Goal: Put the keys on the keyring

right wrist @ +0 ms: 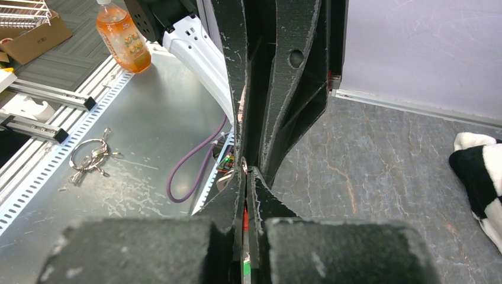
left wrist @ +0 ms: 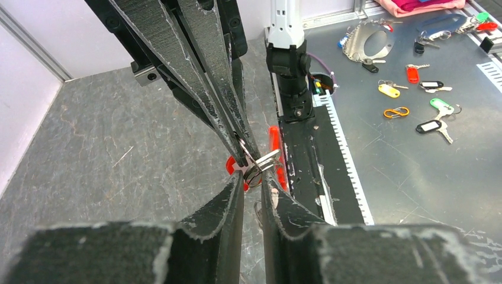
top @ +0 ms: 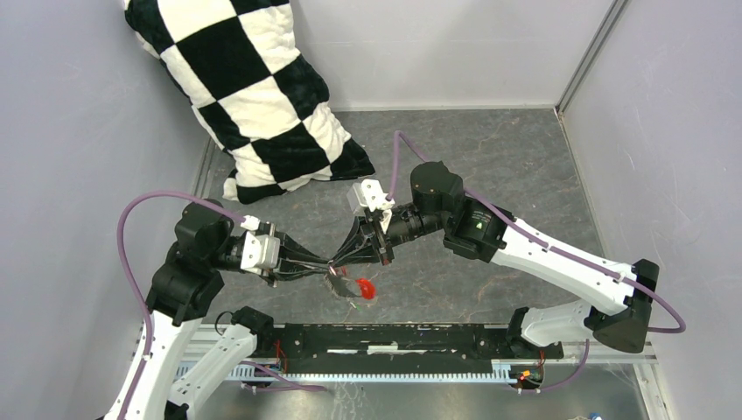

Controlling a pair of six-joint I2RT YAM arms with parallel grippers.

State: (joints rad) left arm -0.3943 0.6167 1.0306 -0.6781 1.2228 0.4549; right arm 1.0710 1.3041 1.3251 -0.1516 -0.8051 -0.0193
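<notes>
left tool [left wrist: 253, 187] and right tool [right wrist: 245, 175] clench the keyring [left wrist: 266, 161] tip to tip, just inside the table [top: 525, 166] edge

Left fingers [left wrist: 218, 220] and right fingers [right wrist: 273, 208] meet tip-to-tip, both closed.

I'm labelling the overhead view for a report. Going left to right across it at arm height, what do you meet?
Purple cable loop → left arm's black wrist joint → red tag below the meeting jaws → right arm's round black joint → its white forearm → its black shoulder block.
</notes>
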